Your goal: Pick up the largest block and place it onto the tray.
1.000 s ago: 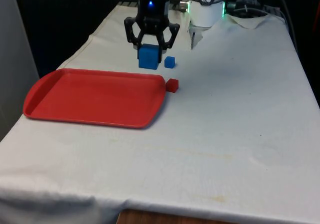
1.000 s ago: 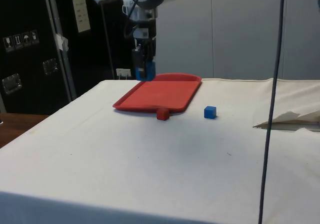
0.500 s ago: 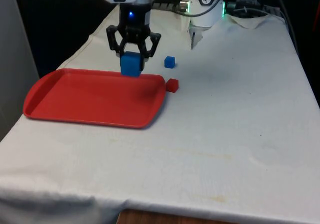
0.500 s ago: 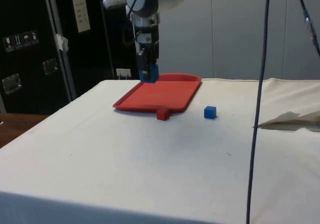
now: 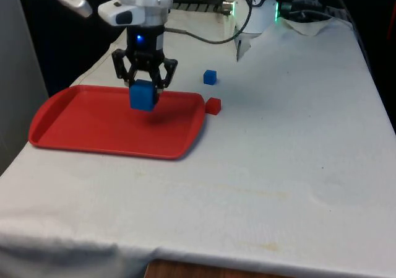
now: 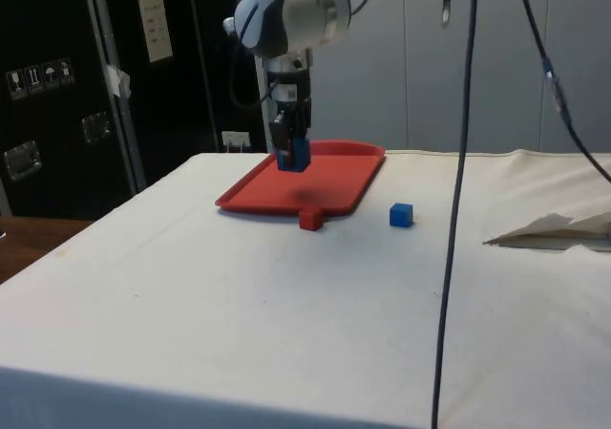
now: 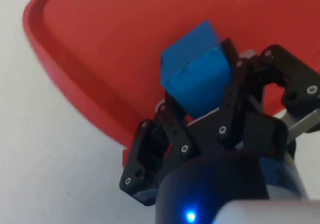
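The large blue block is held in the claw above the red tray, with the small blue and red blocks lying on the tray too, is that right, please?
Not quite: the small blue block and small red block lie on the white cloth beside the red tray, as the front view shows. The claw does hold the large blue block above it.

A: So where's everything sitting? The tray [image 5: 93, 126] takes the left-middle of the front view, on the counter [image 5: 278, 166].

B: Yep, and the big block [image 5: 142, 95] hangs above the tray's right part, pinched in the claw [image 5: 143, 87]. Small block [image 5: 213, 106] sits just off the tray's right edge, another small block [image 5: 210, 77] behind it, upper middle.
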